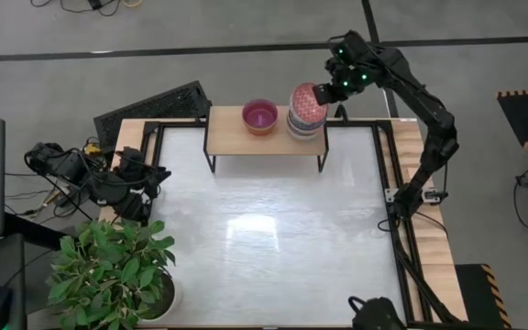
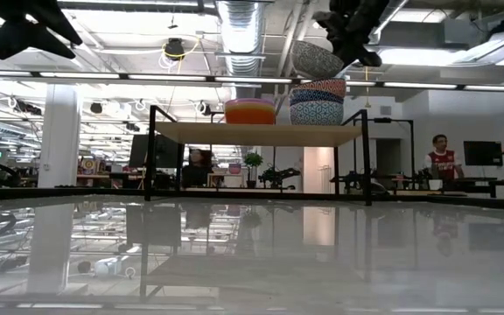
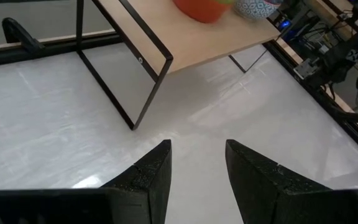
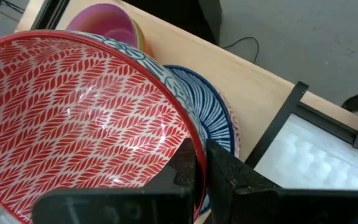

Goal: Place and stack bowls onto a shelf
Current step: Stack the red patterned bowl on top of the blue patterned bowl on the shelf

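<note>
The shelf (image 1: pixel 236 139) stands at the table's far edge. On it sit a magenta bowl (image 1: pixel 260 116), nested in an orange one (image 2: pixel 250 112), and a stack of blue-lined bowls (image 2: pixel 317 103). Just above that stack, my right gripper (image 4: pixel 201 149) is shut on a tilted red-patterned bowl (image 4: pixel 73 118), which also shows in the high view (image 1: pixel 306 103). My left gripper (image 3: pixel 197 144) waits open over the table's left side, near the plant, with nothing between its fingers. My right gripper pinches the red-patterned bowl's rim (image 4: pixel 182 134), one finger inside the bowl and one outside. The fingers slant down from the table's far right. The bowl hangs tilted, its open side turned toward the gripper (image 2: pixel 315 59), close over the stack; whether it touches the stack, I cannot tell.
A potted plant (image 1: pixel 113 270) stands at the table's near left corner. A black metal frame (image 1: pixel 388 165) runs along the table's sides. People (image 2: pixel 440 157) and desks show in the room behind the shelf.
</note>
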### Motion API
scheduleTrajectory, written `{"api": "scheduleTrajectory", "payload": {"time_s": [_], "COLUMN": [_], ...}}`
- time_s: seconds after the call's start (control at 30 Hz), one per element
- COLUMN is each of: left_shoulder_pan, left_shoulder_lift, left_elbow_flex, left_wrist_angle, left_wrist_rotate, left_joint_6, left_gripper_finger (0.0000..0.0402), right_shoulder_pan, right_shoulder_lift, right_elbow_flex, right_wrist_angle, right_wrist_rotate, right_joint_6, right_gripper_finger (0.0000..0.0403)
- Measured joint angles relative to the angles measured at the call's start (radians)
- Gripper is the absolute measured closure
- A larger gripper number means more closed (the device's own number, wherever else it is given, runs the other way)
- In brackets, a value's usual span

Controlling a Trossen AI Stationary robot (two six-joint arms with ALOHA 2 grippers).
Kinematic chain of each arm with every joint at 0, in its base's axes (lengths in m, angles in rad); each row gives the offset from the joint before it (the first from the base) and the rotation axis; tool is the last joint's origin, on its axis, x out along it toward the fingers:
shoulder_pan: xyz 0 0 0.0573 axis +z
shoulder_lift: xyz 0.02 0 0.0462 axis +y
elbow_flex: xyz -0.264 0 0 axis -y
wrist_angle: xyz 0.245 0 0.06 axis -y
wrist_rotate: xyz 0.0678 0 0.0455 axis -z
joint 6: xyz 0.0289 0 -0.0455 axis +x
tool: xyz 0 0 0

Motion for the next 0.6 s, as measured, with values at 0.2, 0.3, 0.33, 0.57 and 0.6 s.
{"api": "scheduleTrajectory", "payload": {"time_s": [0.2, 0.3, 0.33, 0.57, 0.6], "left_shoulder_pan": [0.0, 0.0, 0.0, 0.0, 0.0], "left_shoulder_lift": [0.0, 0.0, 0.0, 0.0, 0.0], "left_elbow_flex": [0.0, 0.0, 0.0, 0.0, 0.0], "left_wrist_angle": [0.0, -0.001, -0.001, -0.001, -0.001], "left_wrist_rotate": [-0.01, -0.01, -0.01, -0.011, -0.011], "left_joint_6": [0.0, 0.0, 0.0, 0.0, 0.0], "left_gripper_finger": [0.0266, 0.0266, 0.0266, 0.0266, 0.0266], "right_shoulder_pan": [-0.007, -0.013, -0.01, -0.016, -0.019], "right_shoulder_lift": [0.013, 0.027, 0.03, 0.032, 0.032], "right_elbow_flex": [0.0, 0.0, 0.0, 0.0, 0.0], "right_wrist_angle": [-0.006, -0.033, -0.034, -0.016, -0.021], "right_wrist_rotate": [-0.001, 0.021, 0.021, 0.022, 0.022], "right_joint_6": [-0.002, -0.01, -0.01, -0.01, -0.01], "right_gripper_finger": [0.0365, 0.0365, 0.0365, 0.0365, 0.0365]}}
